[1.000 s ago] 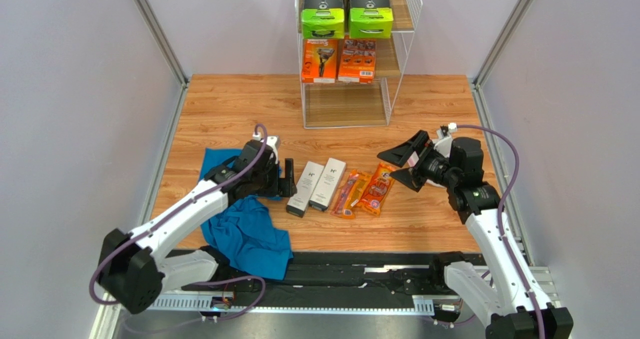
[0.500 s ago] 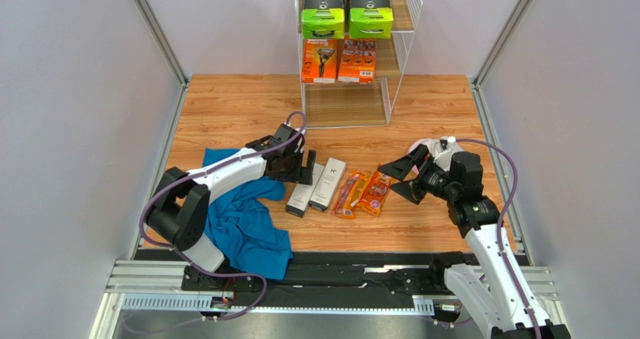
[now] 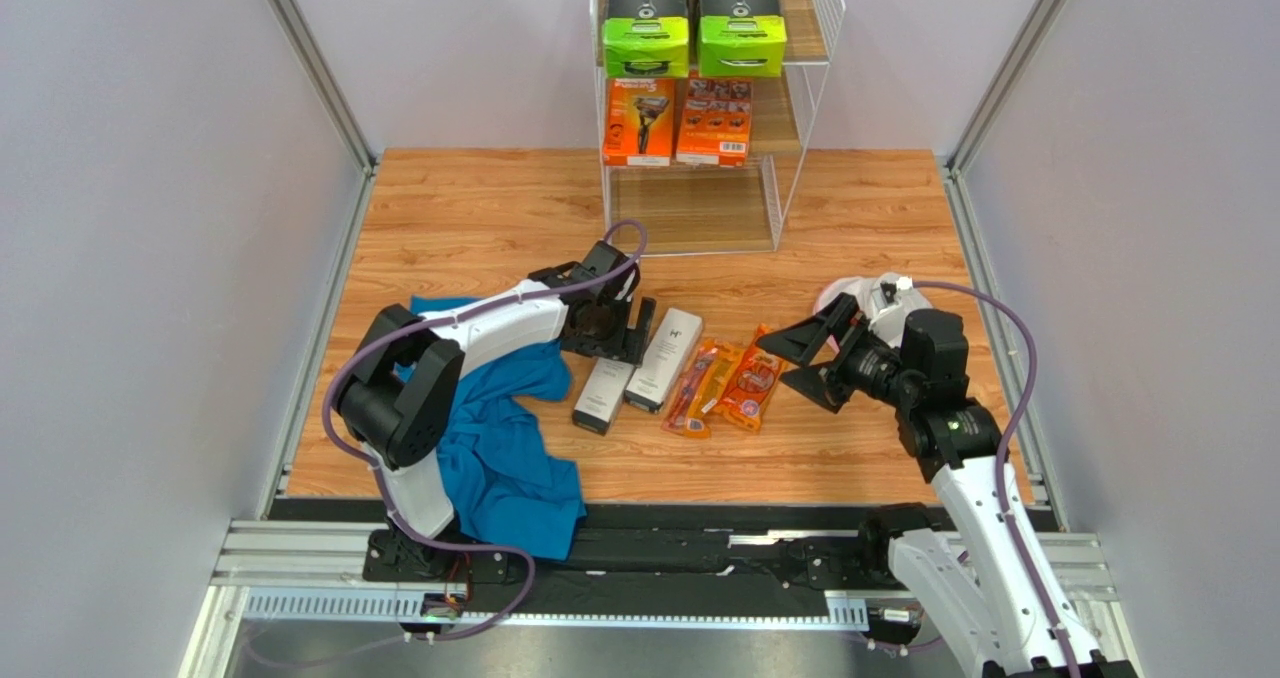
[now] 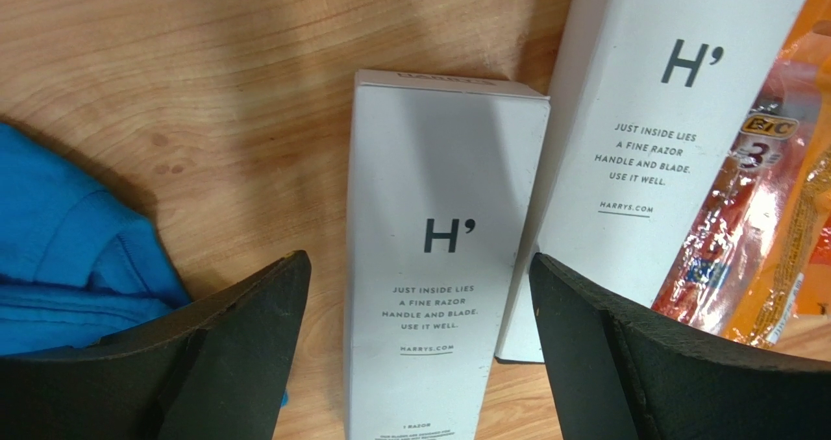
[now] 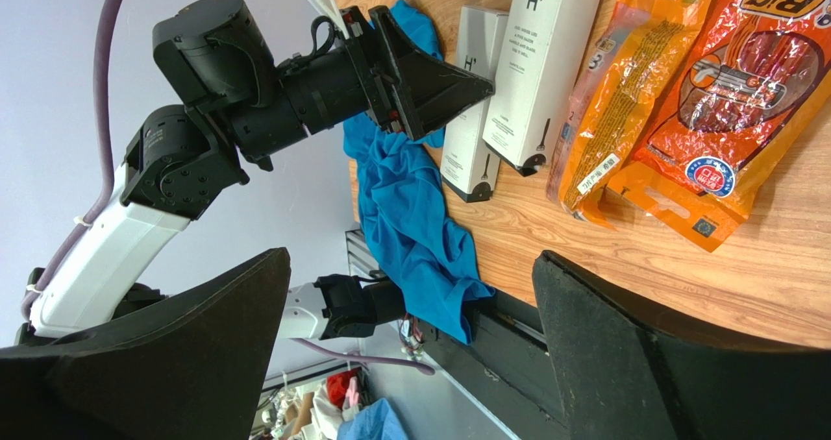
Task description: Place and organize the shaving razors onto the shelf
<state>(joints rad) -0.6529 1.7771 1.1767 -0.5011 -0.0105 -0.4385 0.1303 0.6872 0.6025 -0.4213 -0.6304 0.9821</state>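
Two slim white boxes (image 3: 604,393) (image 3: 664,360) and two orange blister packs (image 3: 700,386) (image 3: 753,380) lie in a row on the table. My left gripper (image 3: 619,333) is open just above the far end of the left white box (image 4: 444,265), one finger on each side of it, not touching. The other white box (image 4: 644,119) lies to its right. My right gripper (image 3: 796,360) is open and empty, right of the blister packs (image 5: 741,99). The shelf (image 3: 804,123) holds two black lime-ended boxes (image 3: 646,26) on top and two orange boxes (image 3: 639,120) on the middle tier.
A blue cloth (image 3: 504,453) lies crumpled at the front left, under the left arm. A pale round item (image 3: 837,294) shows partly behind the right wrist. The shelf's wire sides stand at the back centre. Grey walls close in the table on both sides.
My left gripper has swung right from over the blue cloth to above the left white box. My right gripper has shifted slightly toward the front of the table.
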